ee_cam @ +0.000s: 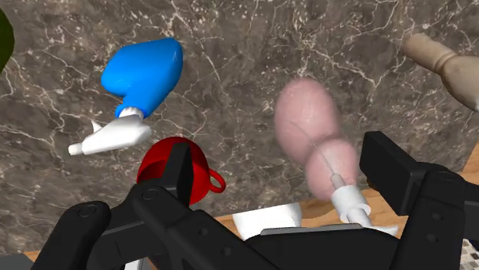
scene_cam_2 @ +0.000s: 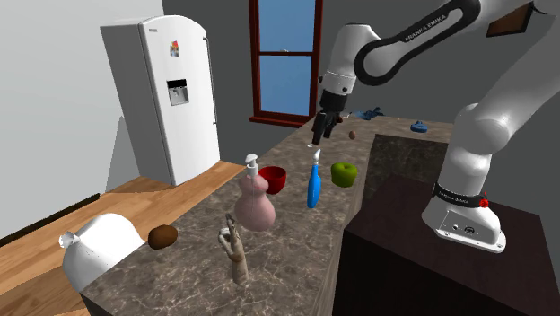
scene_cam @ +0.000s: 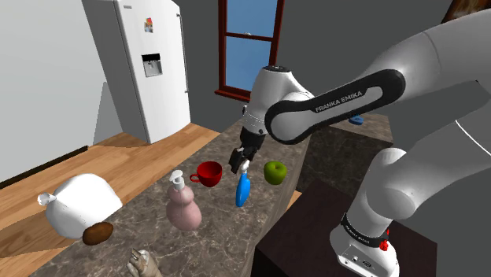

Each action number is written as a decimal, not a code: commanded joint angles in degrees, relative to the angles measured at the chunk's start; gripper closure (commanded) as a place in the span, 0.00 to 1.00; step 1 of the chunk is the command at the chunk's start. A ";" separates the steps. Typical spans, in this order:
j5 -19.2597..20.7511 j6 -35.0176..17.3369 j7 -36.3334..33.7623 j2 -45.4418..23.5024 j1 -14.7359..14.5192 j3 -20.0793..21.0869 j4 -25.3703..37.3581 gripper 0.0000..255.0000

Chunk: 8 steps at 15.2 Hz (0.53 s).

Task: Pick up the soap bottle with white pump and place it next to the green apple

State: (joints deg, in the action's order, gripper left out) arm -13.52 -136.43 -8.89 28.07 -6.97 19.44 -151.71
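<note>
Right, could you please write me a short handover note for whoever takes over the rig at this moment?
Gripper: open and empty, hovering near the red cup and the white pump of the pink soap bottle.
The blue bottle: upright on the counter, beside the green apple, not touching it.
Done: nothing has been placed yet.
Left: to pick up the pink soap bottle and place it next to the green apple.
Note: the pink pump bottle still stands by the red cup.
</note>
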 commanded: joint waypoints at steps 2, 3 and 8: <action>1.31 -9.66 -3.00 -6.97 0.82 3.90 -0.07 0.00; 2.37 -12.38 -4.38 -9.30 1.40 5.27 0.30 0.00; 16.48 -24.51 -17.43 -22.07 7.85 13.50 3.84 0.00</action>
State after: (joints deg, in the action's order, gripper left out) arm -1.55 -158.54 -22.16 8.97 -0.82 30.80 -149.07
